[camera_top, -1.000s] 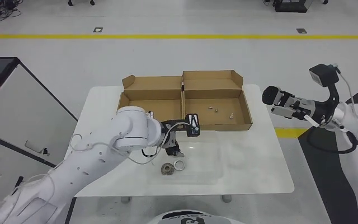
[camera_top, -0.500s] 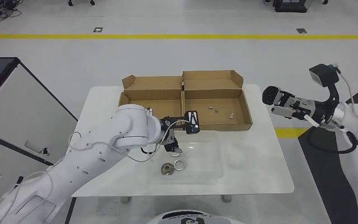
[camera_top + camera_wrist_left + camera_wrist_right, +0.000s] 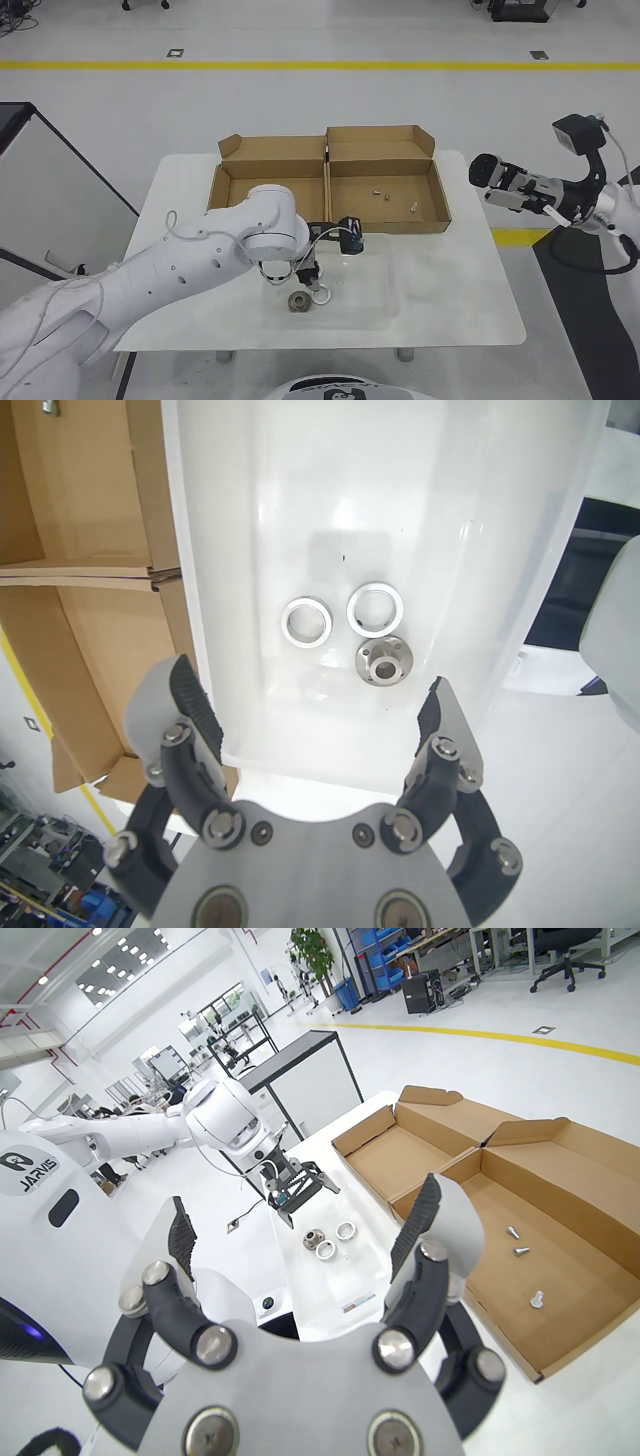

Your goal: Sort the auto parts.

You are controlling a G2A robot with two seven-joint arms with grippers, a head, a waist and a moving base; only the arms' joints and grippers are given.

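In the left wrist view, two silver rings (image 3: 306, 620) (image 3: 375, 608) and a flanged metal hub (image 3: 384, 661) lie close together in a clear plastic tray (image 3: 350, 475). My left gripper (image 3: 310, 695) hangs open and empty just above them, near the tray's end wall. From the top, the left gripper (image 3: 309, 272) is over the tray (image 3: 375, 290), with the hub (image 3: 298, 301) and one ring (image 3: 320, 294) beside it. My right gripper (image 3: 302, 1223) is open and empty, held off the table's right side (image 3: 483, 175).
Two open cardboard boxes stand behind the tray: a bare left box (image 3: 268, 190) and a right box (image 3: 395, 205) holding three small bolts (image 3: 520, 1251). A light grey cabinet (image 3: 40, 190) with a black frame stands left of the white table (image 3: 470, 300).
The left arm's elbow has swung to the right and its wrist has turned over the tray. The hub and ring have stayed put, and the right arm has not moved.
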